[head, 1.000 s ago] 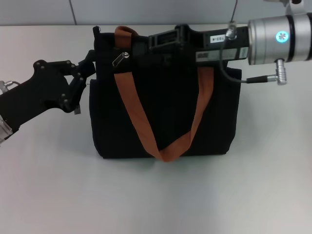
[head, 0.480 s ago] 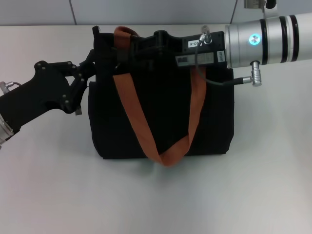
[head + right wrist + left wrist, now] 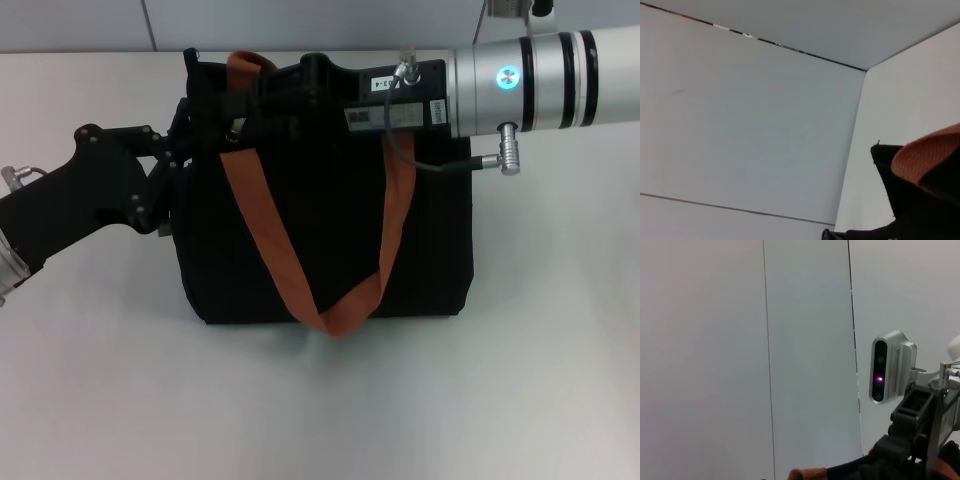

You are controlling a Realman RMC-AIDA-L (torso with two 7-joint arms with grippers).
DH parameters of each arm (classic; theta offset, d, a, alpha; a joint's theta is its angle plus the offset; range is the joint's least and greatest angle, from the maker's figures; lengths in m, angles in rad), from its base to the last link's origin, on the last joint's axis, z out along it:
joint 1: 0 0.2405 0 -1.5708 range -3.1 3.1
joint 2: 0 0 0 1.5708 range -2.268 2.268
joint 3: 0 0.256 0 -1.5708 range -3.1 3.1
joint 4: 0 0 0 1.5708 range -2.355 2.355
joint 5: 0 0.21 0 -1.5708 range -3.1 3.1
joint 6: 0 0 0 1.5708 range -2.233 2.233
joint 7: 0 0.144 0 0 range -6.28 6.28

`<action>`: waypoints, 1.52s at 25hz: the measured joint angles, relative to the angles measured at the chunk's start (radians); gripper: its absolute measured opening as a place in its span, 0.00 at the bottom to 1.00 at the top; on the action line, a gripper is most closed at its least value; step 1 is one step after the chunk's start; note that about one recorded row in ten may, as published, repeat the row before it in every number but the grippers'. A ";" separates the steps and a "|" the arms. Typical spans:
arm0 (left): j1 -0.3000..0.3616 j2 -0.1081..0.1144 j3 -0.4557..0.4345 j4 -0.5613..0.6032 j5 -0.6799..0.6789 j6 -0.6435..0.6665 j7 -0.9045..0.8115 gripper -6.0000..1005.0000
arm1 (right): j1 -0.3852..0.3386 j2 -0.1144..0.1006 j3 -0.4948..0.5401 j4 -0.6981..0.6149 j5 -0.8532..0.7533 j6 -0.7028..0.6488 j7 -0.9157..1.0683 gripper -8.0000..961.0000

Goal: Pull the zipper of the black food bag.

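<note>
Head view: black food bag (image 3: 330, 240) stands upright on the white table (image 3: 320, 400), orange straps (image 3: 265, 230) draped across its front, by far the biggest item. Over the last second the right arm has slid along the bag's top edge toward the robot's left; right gripper (image 3: 262, 98) now sits at the top-left corner, over the spot where the zipper tab showed a second ago. Tab is now hidden under it, so grip can't be confirmed; can't tell how its jaws stand. Left gripper (image 3: 180, 148) is closed on the bag's left edge near the top, apparently holding it steady. Bag's upper-left edge has shifted slightly leftward. Likely reading: approach finished, grasp-and-pull next.
</note>
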 joint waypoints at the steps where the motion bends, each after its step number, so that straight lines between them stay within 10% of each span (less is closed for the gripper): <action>1: -0.001 0.000 0.000 0.000 0.000 0.000 0.000 0.03 | -0.001 0.000 -0.009 0.000 0.003 0.005 0.000 0.37; 11: -0.002 0.000 0.000 0.000 0.000 0.005 0.001 0.03 | -0.010 0.000 -0.021 0.007 0.007 0.029 -0.058 0.37; 23: 0.002 0.000 0.000 0.000 0.001 0.015 0.001 0.03 | -0.012 0.000 -0.020 0.025 0.029 0.045 -0.086 0.13; 38: 0.002 -0.001 0.000 0.000 0.001 0.038 0.001 0.03 | -0.004 0.002 -0.022 0.034 0.048 0.052 -0.114 0.13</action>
